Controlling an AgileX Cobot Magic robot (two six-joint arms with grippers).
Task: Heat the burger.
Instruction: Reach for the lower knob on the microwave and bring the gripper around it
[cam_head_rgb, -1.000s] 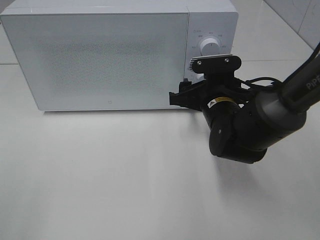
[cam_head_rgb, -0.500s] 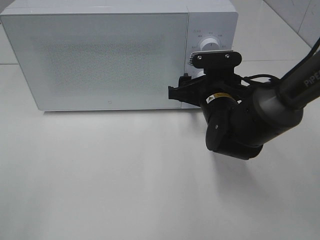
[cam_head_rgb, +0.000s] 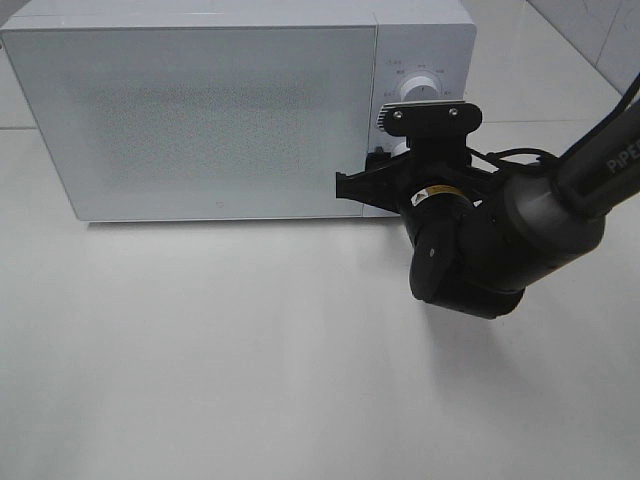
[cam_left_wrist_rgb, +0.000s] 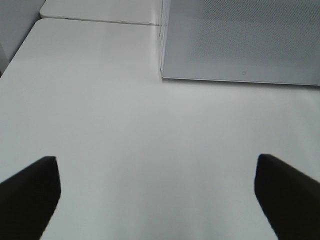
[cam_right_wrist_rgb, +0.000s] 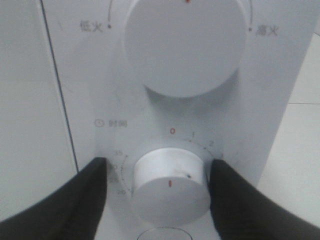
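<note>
Burger position cannot be told from any view: it is out of sight, and the microwave (cam_head_rgb: 200, 110) door is shut, its speckled, frosted panel hiding whatever lies behind.

At left, the left gripper (cam_left_wrist_rgb: 160, 200) is held over the bare white table (cam_left_wrist_rgb: 125, 115). Its two dark, blunt fingertips (cam_left_wrist_rgb: 30, 195) are spread wide with nothing between them, and the microwave's lower front corner is seen ahead of it, well apart.

At centre, the boxy white microwave is stood on the smooth matte table, its control strip carried on the right-hand side.

At right, the right gripper (cam_right_wrist_rgb: 160, 195) is held close to that strip on a glossy black arm (cam_head_rgb: 500, 250). Its black fingers (cam_right_wrist_rgb: 65, 200) are set to either side of the lower timer knob (cam_right_wrist_rgb: 170, 185), a round white dial marked with a short red line. The jaws are partly open. A sliver of panel is seen between one finger and the knob, while the other finger lies at the knob's edge; contact cannot be confirmed. A larger round white knob (cam_right_wrist_rgb: 185, 45) is seen just above.
</note>
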